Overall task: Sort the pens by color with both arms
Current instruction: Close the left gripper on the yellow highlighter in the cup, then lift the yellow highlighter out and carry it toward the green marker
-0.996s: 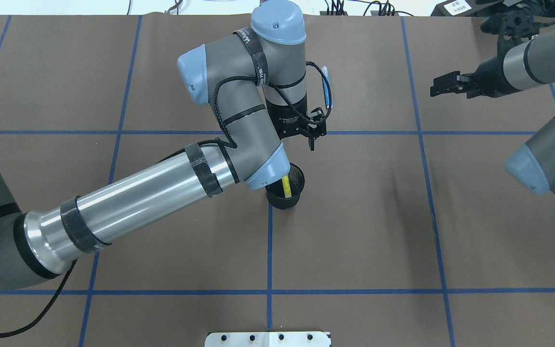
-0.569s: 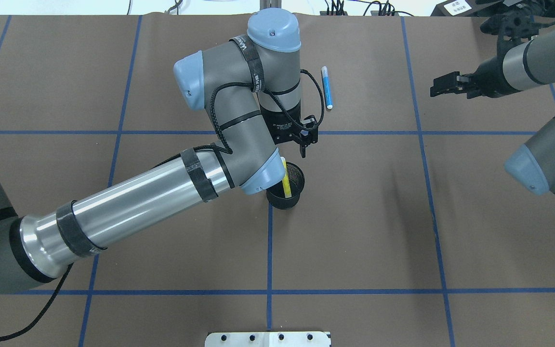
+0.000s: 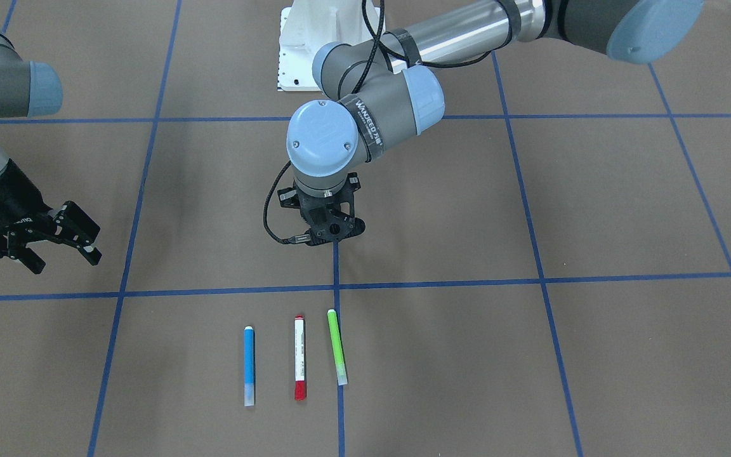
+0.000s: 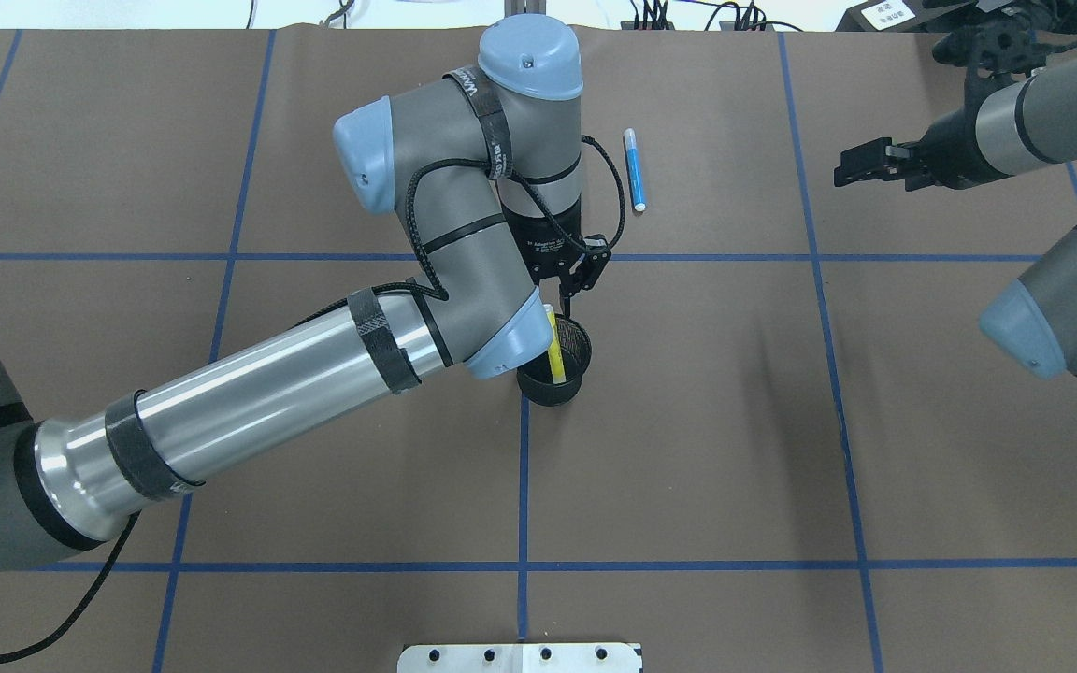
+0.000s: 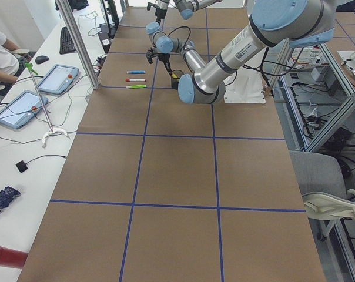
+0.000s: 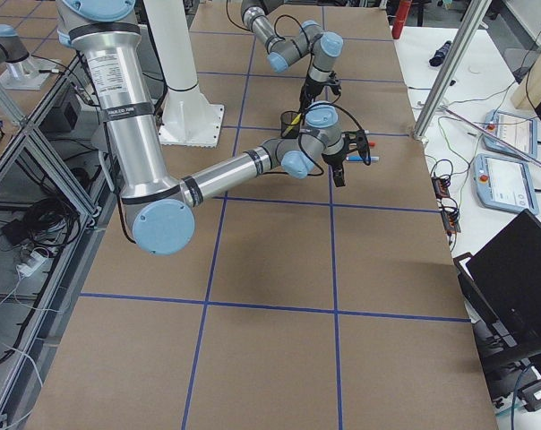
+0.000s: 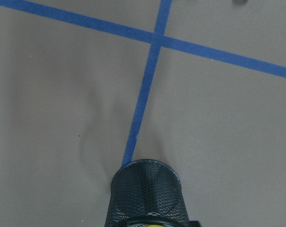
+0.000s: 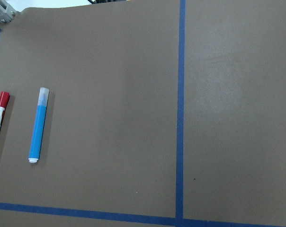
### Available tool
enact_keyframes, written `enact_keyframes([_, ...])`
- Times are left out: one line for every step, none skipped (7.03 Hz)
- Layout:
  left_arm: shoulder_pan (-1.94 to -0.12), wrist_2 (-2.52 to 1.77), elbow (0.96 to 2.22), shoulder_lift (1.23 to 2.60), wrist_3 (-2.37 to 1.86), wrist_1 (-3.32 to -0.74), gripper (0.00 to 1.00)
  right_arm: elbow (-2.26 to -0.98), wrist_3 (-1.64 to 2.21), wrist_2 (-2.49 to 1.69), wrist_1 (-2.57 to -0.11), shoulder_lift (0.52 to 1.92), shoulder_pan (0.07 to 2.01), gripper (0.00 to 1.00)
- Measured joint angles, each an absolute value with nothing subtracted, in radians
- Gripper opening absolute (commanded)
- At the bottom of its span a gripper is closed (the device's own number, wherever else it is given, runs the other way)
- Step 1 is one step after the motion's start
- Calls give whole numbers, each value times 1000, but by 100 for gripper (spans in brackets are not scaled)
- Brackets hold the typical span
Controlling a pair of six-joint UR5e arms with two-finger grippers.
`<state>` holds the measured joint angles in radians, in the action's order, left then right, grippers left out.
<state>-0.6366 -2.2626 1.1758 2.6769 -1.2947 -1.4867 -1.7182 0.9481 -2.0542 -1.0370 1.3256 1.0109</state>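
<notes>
The blue pen (image 3: 249,365), the white pen with red caps (image 3: 300,358) and the lime green pen (image 3: 337,346) lie side by side on the table, apart from each other. The blue pen also shows in the overhead view (image 4: 635,168) and the right wrist view (image 8: 39,125). The yellow pen (image 4: 554,355) leans inside the black mesh cup (image 4: 557,385). My left gripper (image 4: 576,285) hangs just beyond the cup's far rim, pointing down, its jaws nearly shut. My right gripper (image 4: 842,173) is open and empty, held high at the far right.
The left arm's elbow (image 4: 501,336) overlaps the cup's left side, and its wrist hides the white and green pens from overhead. The white pedestal base (image 4: 520,657) sits at the near edge. Blue tape lines (image 4: 523,486) grid the brown table.
My left wrist has drawn back toward the cup and left, uncovering the blue pen, and the gripper has turned over the cup's far rim. The right arm has not moved.
</notes>
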Motion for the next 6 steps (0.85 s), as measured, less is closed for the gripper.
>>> enact_keyframes([-638,-2263,1182,2677,-1295,-1486,0,-1718,948,-2053,-1037,1327,1011,99])
enact_keyframes([-644,-2263,1202,2677,-1295,-1482,0,-1716,947,-2053,-1037,1328,1011,99])
enact_keyframes([-659,-2263,1240,2677,-1295,-1466,0,-1715,947,-2053,-1037,1328,1011,99])
enact_keyframes([-682,-2262,1300,2674,-1296,-1438,0,-1714,947,-2052,-1037,1328,1010,99])
enact_keyframes([-711,-2257,1393,2651,-1297,-1414,0,-1713,947,-2052,-1037,1328,1009,99])
enact_keyframes([-737,-2234,1511,2605,-1298,-1405,0,-1713,948,-2051,-1037,1327,1009,99])
